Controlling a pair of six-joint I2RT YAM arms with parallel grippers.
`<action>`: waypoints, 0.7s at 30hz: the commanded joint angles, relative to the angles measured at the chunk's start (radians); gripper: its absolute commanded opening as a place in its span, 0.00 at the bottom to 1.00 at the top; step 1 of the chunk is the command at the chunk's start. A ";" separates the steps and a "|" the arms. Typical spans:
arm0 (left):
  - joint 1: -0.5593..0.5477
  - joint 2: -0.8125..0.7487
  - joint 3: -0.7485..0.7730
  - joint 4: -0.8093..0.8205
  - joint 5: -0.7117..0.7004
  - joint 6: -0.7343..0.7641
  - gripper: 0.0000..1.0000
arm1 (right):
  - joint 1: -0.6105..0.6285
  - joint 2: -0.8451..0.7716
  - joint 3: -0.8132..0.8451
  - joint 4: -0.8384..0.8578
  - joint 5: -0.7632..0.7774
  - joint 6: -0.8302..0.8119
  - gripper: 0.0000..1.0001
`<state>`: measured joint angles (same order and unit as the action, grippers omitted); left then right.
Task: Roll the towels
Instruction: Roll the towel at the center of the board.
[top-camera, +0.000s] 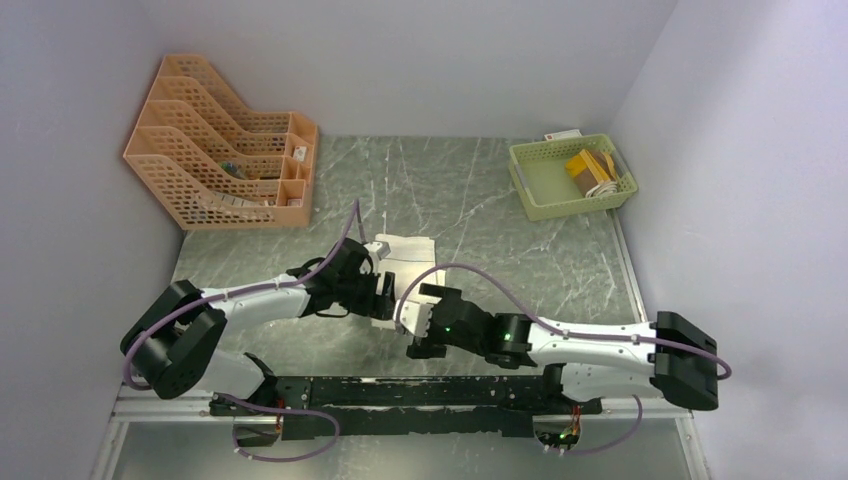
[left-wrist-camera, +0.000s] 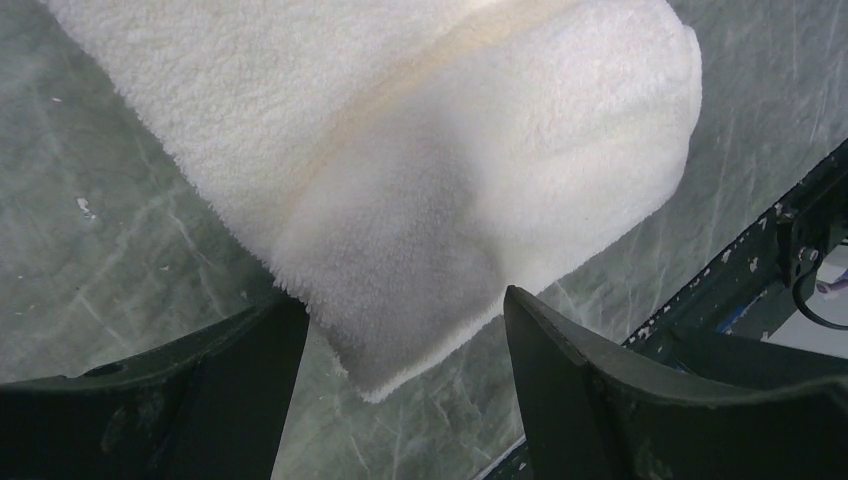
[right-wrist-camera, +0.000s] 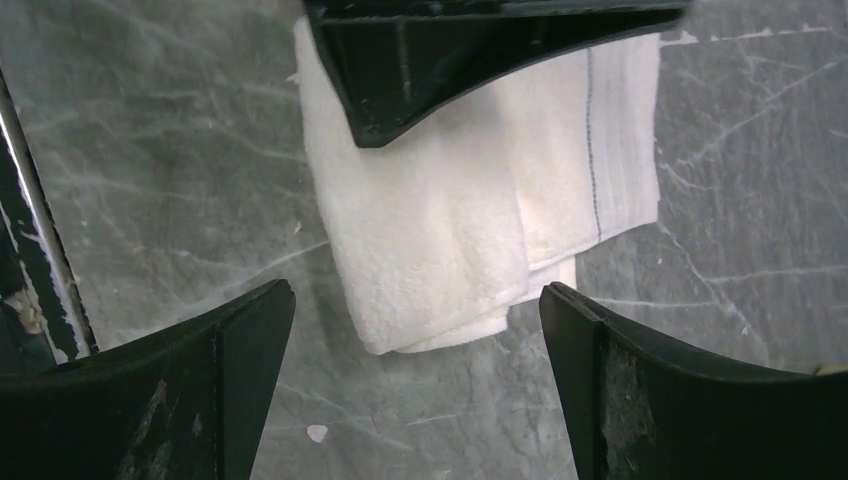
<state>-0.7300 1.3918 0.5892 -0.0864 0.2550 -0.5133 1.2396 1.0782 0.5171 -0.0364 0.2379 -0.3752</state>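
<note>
**A:** Where's the cream towel (top-camera: 408, 248) sitting?

**B:** Mid surface (top-camera: 500, 260), loosely folded. The left fingers (top-camera: 388, 300) are spread wide, with its near corner poking in between them, but nothing's gripped. The right fingers (top-camera: 425, 320) are gaping too and empty, with the towel at their 12 o'clock just past the tips. The yellow towel (top-camera: 588, 168) is in the green basket (top-camera: 530, 190) at 2 o'clock.

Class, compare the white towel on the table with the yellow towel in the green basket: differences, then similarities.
Colour: the white towel is plain cream, the yellow towel mustard. Place: the white towel lies on the table; the yellow towel sits in the green basket. Shape: the white towel is loosely folded, the yellow towel bundled compactly. Both are cloth.
</note>
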 joint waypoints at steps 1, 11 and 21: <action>-0.002 0.005 -0.023 -0.015 0.064 -0.004 0.83 | 0.035 0.061 0.010 0.025 0.040 -0.079 0.94; 0.012 0.020 -0.030 -0.016 0.079 -0.004 0.84 | 0.043 0.191 -0.057 0.256 0.098 -0.167 0.93; 0.043 0.017 -0.039 -0.004 0.097 -0.008 0.84 | 0.043 0.338 -0.060 0.327 0.054 -0.206 0.88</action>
<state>-0.7006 1.3945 0.5781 -0.0734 0.3126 -0.5148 1.2785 1.3716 0.4606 0.2222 0.2996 -0.5537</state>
